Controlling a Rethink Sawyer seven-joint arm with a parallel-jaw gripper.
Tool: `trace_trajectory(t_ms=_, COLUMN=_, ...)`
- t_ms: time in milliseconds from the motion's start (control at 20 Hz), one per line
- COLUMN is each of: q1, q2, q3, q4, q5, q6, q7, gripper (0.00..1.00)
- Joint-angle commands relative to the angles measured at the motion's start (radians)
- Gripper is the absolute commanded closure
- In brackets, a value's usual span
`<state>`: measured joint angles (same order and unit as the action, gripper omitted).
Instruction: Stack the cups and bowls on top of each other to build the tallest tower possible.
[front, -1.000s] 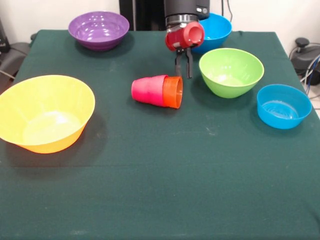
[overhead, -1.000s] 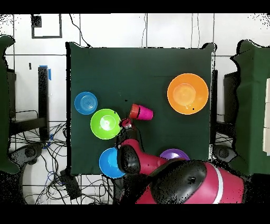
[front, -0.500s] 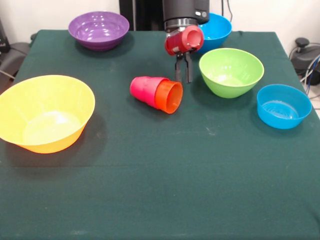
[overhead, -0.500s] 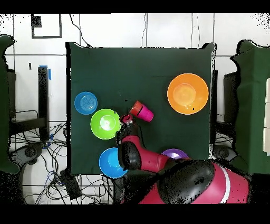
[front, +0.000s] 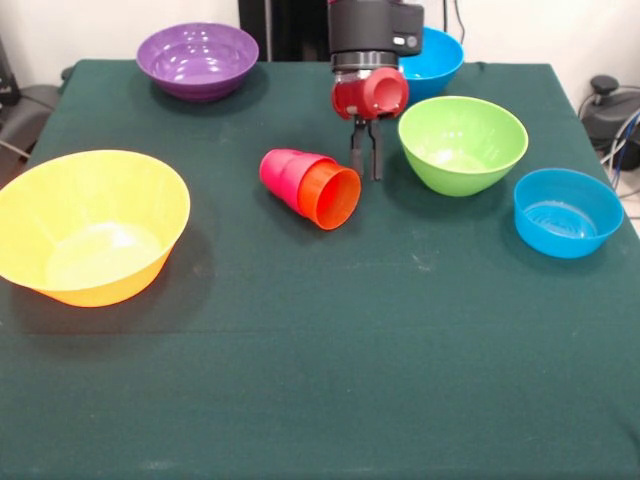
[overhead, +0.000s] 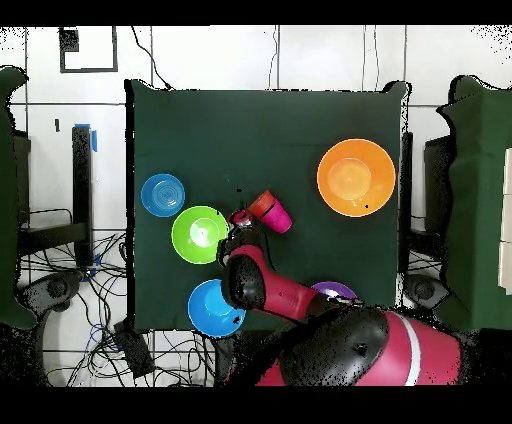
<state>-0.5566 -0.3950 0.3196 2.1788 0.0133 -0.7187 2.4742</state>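
Observation:
A red-pink cup (front: 280, 172) with an orange cup (front: 330, 195) nested in it lies on its side mid-table, the orange mouth turned toward the front right. From overhead, the orange cup (overhead: 262, 205) and red-pink cup (overhead: 278, 217) sit close above the arm. My gripper (front: 366, 172) hangs just right of the orange rim, shut, with only a narrow gap and nothing between its fingers. Around the table stand the large orange-yellow bowl (front: 90, 225), purple bowl (front: 197, 58), lime green bowl (front: 462, 142) and two blue bowls (front: 567, 210) (front: 438, 55).
The green table (front: 320, 380) stretches wide toward the front. From overhead, the lime bowl (overhead: 199, 234) and a blue bowl (overhead: 212, 307) lie beside the arm (overhead: 250, 285). Cables and stands surround the table.
The nested cups have pivoted, so the orange mouth now points more toward the front. My gripper has come slightly lower and nearer beside the orange rim.

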Motion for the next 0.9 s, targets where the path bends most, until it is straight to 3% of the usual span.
trace_trajectory(t_ms=50, q1=0.051, q2=-0.108, q3=0.005, q4=-0.067, q5=0.126, q6=0.285, q7=0.053, gripper=0.00)
trace_trajectory(t_ms=400, q1=0.177, q2=-0.218, q3=-0.118, q4=-0.075, q5=0.282, q6=0.561, q7=0.016, gripper=0.00)
trace_trajectory(t_ms=550, q1=0.232, q2=-0.202, q3=-0.178, q4=-0.127, q5=0.312, q6=0.634, q7=0.010, gripper=0.00)
trace_trajectory(t_ms=700, q1=0.331, q2=-0.203, q3=-0.282, q4=-0.175, q5=0.355, q6=0.713, q7=0.010, gripper=0.00)
trace_trajectory(t_ms=900, q1=0.425, q2=-0.146, q3=-0.379, q4=-0.250, q5=0.382, q6=0.754, q7=0.039, gripper=0.00)
